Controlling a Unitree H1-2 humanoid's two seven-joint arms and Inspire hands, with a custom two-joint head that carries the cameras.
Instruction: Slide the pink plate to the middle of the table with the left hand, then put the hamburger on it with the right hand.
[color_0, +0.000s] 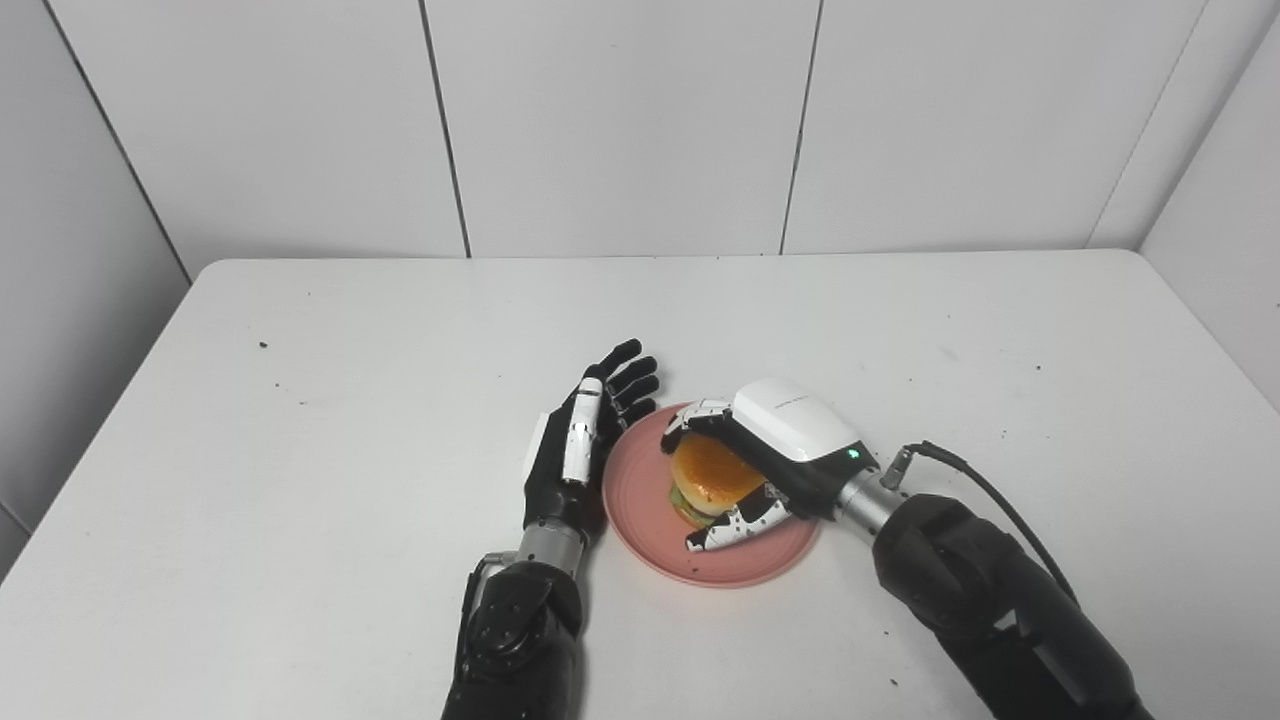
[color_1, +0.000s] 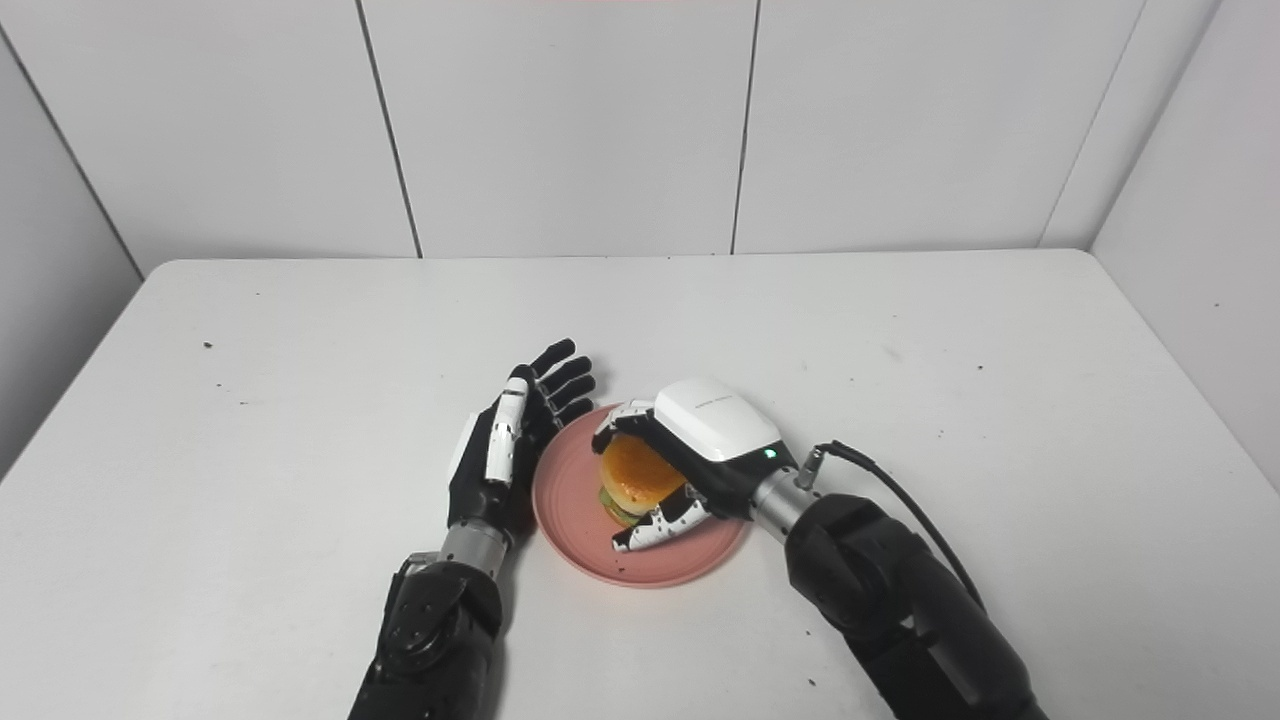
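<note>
The right hand (color_0: 760, 470) wraps the hamburger (color_0: 708, 478) from its right side, fingers curled over the far edge of the bun and the thumb under the near edge, so it is closed on the burger. The burger sits on or just above the middle of the plate (color_0: 640, 505); whether it rests fully down cannot be told. It looks light and probably soft or slightly yielding, with a glossy, rounded bun that could slip, and stacked layers that could shift; a judged good hold is the one seen, a gentle pinch across the sides low on the bun, not a squeeze from the top. The left hand (color_0: 575, 450) stands on edge just left of the plate, fingers straight and spread, holding nothing, its palm near or touching the rim. The plate looks stiff, light and shallow, apt to slide on the smooth desk (color_0: 300, 480), best pushed at the rim. Count: one burger, one plate, two hands, one desk, with a few dark specks scattered on it.
</note>
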